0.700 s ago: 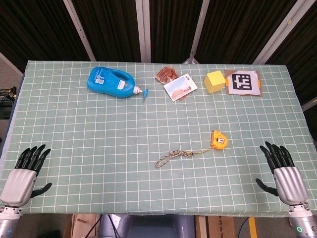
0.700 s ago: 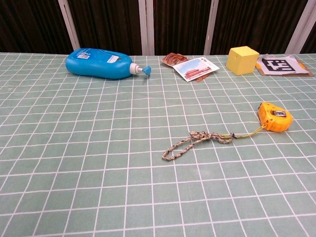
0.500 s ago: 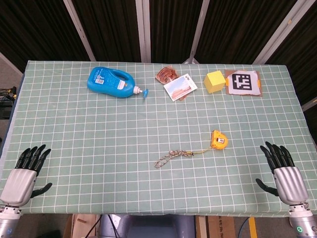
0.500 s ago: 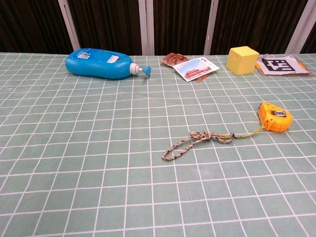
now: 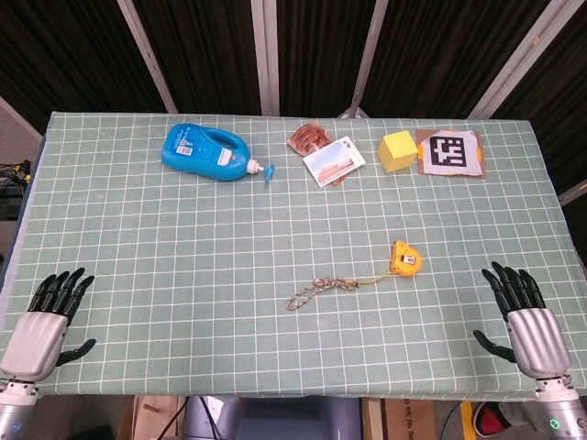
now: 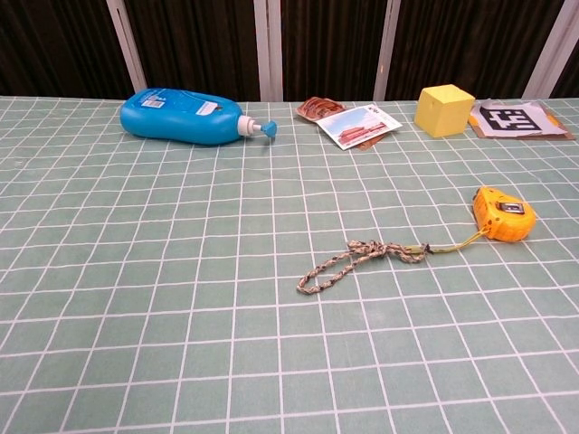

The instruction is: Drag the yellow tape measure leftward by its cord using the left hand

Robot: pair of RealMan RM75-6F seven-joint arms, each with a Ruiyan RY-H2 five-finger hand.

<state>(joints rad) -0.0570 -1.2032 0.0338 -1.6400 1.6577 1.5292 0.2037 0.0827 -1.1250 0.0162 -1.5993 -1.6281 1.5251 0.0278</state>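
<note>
The yellow tape measure [image 5: 405, 258] [image 6: 503, 214] lies on the green checked cloth, right of centre. Its braided cord [image 5: 322, 288] [image 6: 357, 259] trails down and to the left from it, ending in a loop. My left hand [image 5: 44, 322] rests at the near left corner, fingers spread, holding nothing and far from the cord. At the near right corner my right hand [image 5: 523, 324] lies the same way, fingers apart and empty. Neither hand shows in the chest view.
Along the far side lie a blue pump bottle [image 5: 207, 153] on its side, a small printed packet [image 5: 332, 160] over a brown item [image 5: 308, 138], a yellow cube [image 5: 397, 150] and a marker card [image 5: 451, 152].
</note>
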